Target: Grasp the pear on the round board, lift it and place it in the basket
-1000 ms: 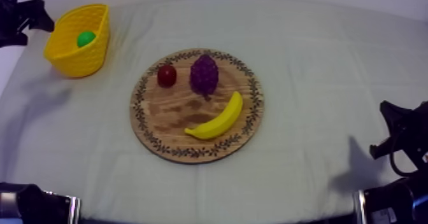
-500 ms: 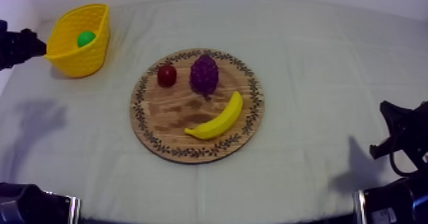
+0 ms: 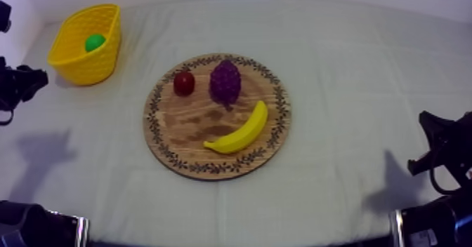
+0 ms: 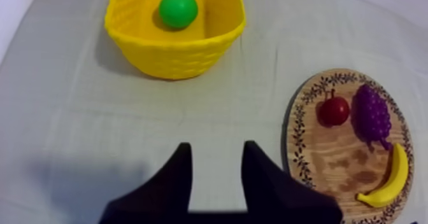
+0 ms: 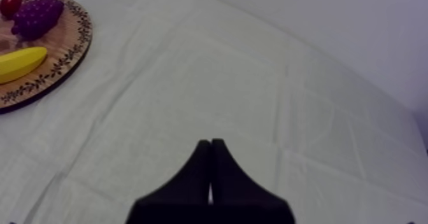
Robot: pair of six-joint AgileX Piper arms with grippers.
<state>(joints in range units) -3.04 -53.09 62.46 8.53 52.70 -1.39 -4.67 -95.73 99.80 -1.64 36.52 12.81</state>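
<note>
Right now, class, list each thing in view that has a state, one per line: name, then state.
Green round pear, lying inside the basket.
Yellow basket, upright, holding the pear.
Round wooden board with patterned rim, flat, bearing yellow banana, purple grapes, small red fruit.
Left gripper, open, empty.
Right gripper, shut, empty.

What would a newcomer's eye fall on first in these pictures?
The round wooden board in the middle of the cloth draws the eye first, with a banana, a bunch of grapes and a small red fruit on it. Next comes the yellow basket at the far left corner, with the green pear inside. My left gripper hangs open near the basket.
</note>
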